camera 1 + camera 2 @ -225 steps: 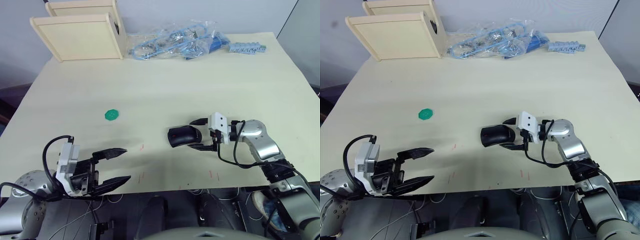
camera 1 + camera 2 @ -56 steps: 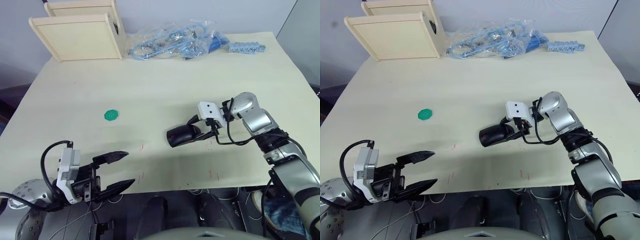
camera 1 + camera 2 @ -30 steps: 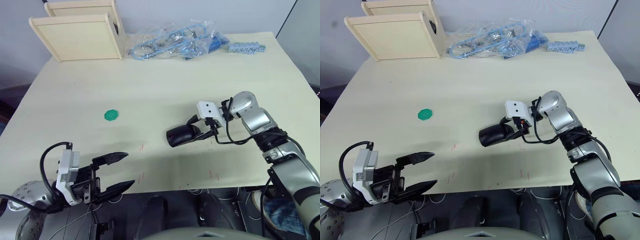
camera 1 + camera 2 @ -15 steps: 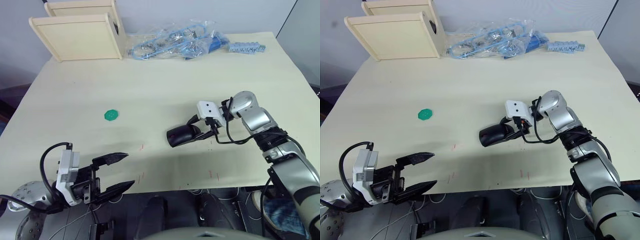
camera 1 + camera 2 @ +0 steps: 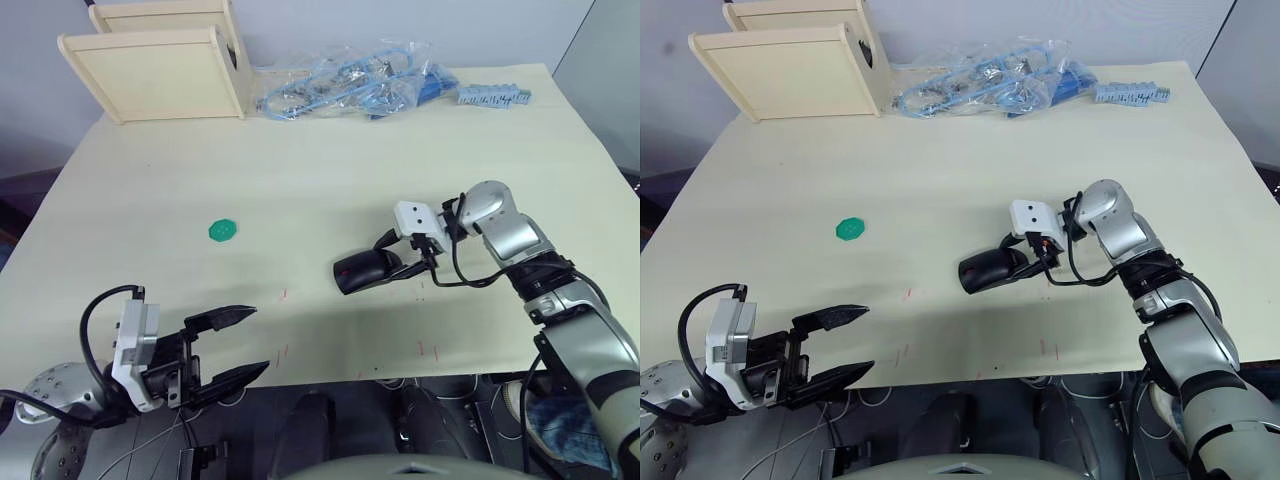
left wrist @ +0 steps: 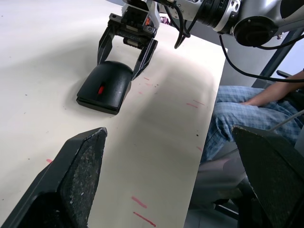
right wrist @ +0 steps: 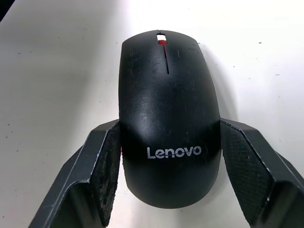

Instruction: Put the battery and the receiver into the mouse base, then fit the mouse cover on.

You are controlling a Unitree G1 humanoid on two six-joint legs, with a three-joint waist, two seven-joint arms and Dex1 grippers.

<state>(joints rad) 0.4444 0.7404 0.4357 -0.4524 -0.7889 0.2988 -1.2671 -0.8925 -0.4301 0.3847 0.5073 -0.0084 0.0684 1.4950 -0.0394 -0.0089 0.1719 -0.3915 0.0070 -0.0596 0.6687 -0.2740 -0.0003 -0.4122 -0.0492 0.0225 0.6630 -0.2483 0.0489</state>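
A black mouse (image 5: pixel 365 270) lies on the table right of centre, with its red wheel pointing toward my left side. The mouse cover (image 7: pixel 168 118), glossy black with white lettering, sits on the mouse base, which is almost wholly hidden beneath it. My right gripper (image 5: pixel 393 260) comes down over the mouse's rear, and its fingers (image 7: pixel 107 161) touch both sides. From the left wrist, the same gripper (image 6: pixel 118 66) straddles the mouse (image 6: pixel 104 85). My left gripper (image 5: pixel 255 340) hangs open and empty at the table's near edge. The battery and the receiver are hidden.
A green disc (image 5: pixel 224 231) lies left of the mouse. At the back stand wooden boxes (image 5: pixel 155 70), plastic bags of blue cables (image 5: pixel 350 90) and a grey-blue strip (image 5: pixel 495 96). A seated person's leg in jeans (image 6: pixel 237 109) is just past the table's edge.
Since 7.5 s ago my right arm has lifted, so its gripper now angles down onto the mouse. Over the last second nothing has visibly moved.
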